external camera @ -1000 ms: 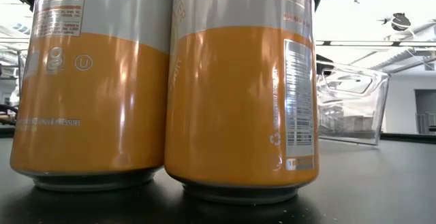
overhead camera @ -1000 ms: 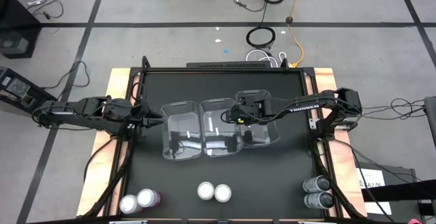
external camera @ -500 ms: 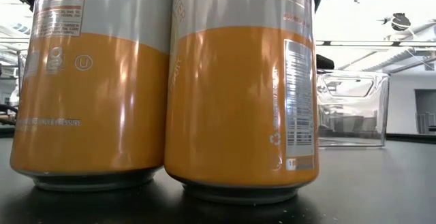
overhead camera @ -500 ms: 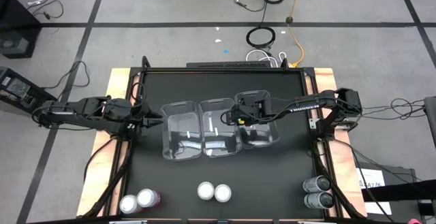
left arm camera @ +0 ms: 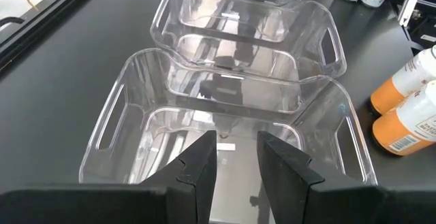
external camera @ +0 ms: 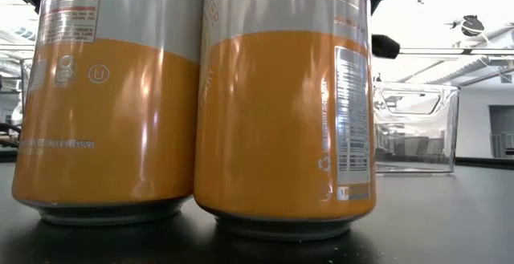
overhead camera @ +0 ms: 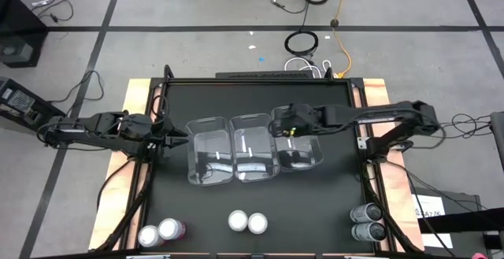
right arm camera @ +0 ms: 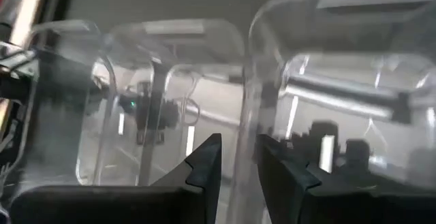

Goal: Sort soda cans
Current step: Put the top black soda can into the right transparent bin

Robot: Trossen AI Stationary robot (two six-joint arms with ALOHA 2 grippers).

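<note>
Three clear bins (overhead camera: 234,154) mid-table, side by side; six soda cans (overhead camera: 247,222) paired along my near edge — left gripper (overhead camera: 175,139) beside the bins, slightly parted, empty; right gripper (overhead camera: 281,131) over them, grip unclear

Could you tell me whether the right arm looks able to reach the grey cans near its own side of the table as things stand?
Probably yes. The grey cans lie on open table, clear of the bins, and the right end effector holds nothing.
</note>
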